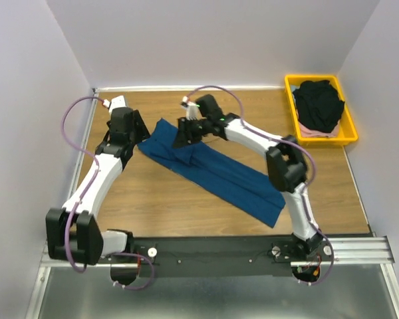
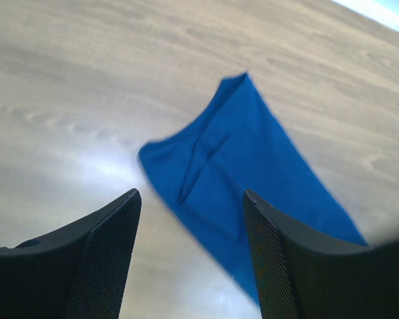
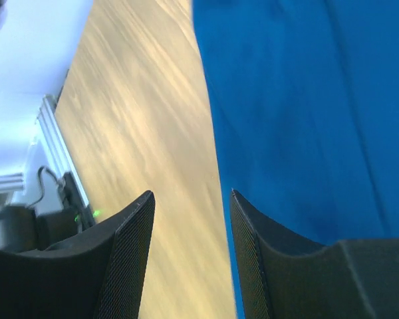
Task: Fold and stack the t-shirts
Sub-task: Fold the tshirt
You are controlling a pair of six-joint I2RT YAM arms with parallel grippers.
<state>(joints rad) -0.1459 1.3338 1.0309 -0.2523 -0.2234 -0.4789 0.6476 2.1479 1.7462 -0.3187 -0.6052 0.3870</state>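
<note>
A blue t-shirt (image 1: 213, 171) lies folded into a long strip, running diagonally across the table from far left to near right. No print shows on it. My left gripper (image 1: 138, 136) is open and empty high above the table by the strip's far left end, which shows in the left wrist view (image 2: 246, 166). My right gripper (image 1: 184, 136) is open and empty above the strip's far edge; the cloth fills the right of the right wrist view (image 3: 306, 113). A black t-shirt (image 1: 321, 104) lies crumpled on a pale pink one (image 1: 310, 132) in the yellow tray (image 1: 350, 126).
The yellow tray stands at the far right corner. Grey walls close the table on the left, back and right. Bare wooden table (image 1: 153, 199) lies near the strip. A metal rail (image 1: 359, 249) with the arm bases runs along the near edge.
</note>
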